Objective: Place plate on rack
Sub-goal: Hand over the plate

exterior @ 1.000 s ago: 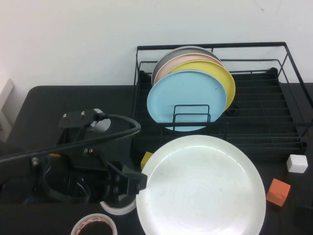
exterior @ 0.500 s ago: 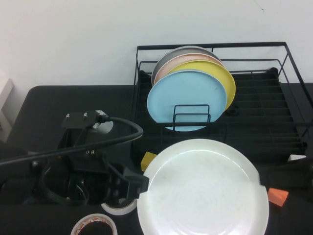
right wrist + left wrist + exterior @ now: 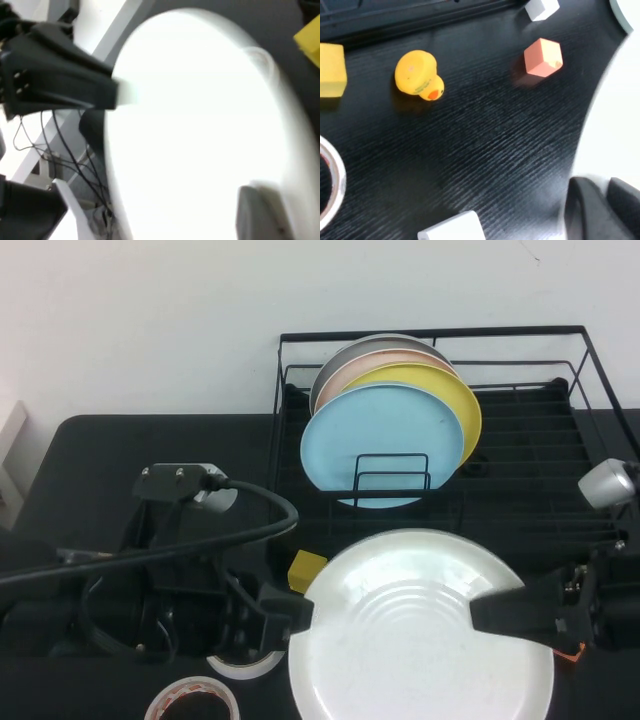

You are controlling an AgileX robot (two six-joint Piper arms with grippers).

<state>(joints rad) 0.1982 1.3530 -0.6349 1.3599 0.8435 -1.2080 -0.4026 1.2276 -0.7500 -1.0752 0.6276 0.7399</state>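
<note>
Plate, large, round, plain white with a shallow raised rim, hangs near the front of the black table, just in front of the big black wire dish rack. It lies nearly flat with its face turned up toward the high camera, so being round it shows no long axis; concentric rings catch the light across its middle.

The left gripper is clamped on the plate's left edge, fingers closed over the rim. The right gripper reaches in from the right with its dark finger lying across the plate's right side, closing on the rim there. In the right wrist view the plate fills most of the frame as a bright glare.

Four plates stand upright in the rack, leaning one behind another: a light blue plate in front, a yellow plate behind it, then a pale pink plate, then a grey plate.

On the table, the left wrist view shows one yellow rubber duck, one orange cube, two white blocks, one yellow block. One roll of tape sits at the front edge in the high view.
</note>
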